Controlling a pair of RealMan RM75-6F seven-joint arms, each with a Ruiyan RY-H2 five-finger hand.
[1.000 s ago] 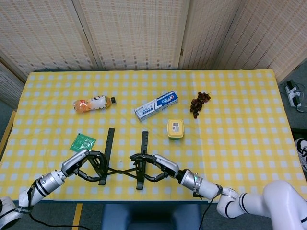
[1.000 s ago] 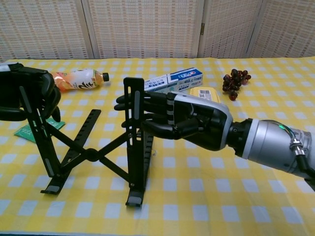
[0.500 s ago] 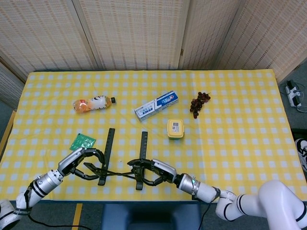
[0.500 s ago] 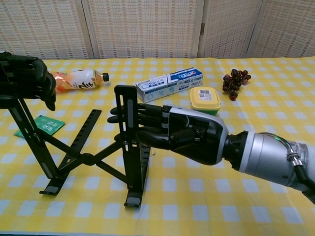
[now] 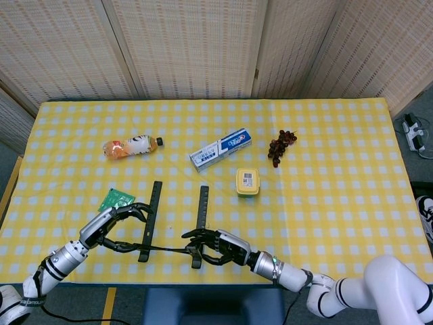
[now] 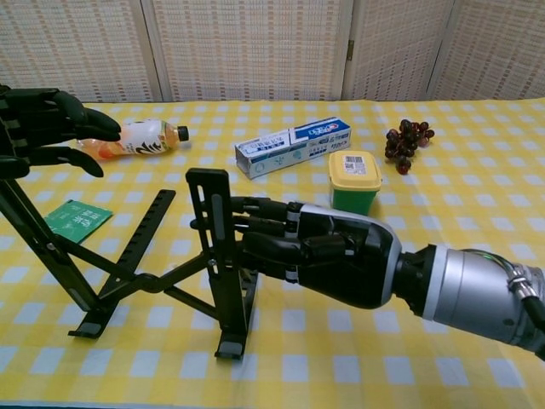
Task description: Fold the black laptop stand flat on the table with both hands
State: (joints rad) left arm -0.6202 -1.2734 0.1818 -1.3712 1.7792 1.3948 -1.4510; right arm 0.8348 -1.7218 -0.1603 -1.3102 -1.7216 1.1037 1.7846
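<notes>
Stand (image 6: 162, 277) lowered | left hand (image 6: 38, 128) opened, cropped | right hand (image 6: 315, 256) grips upright, contact hidden

So the laptop stand (image 6: 162, 277) has sunk a fair bit over the last second; its crossed arms sit much lower and flatter now, and the upright bars lean more toward the near edge than before. The right hand (image 6: 328, 260) dropped down with its bar and slid toward the near edge of the counter (image 5: 325, 210). The left hand (image 6: 38, 128) went from curled tight around its bar to fingers stretched out more over the top of it.
</notes>
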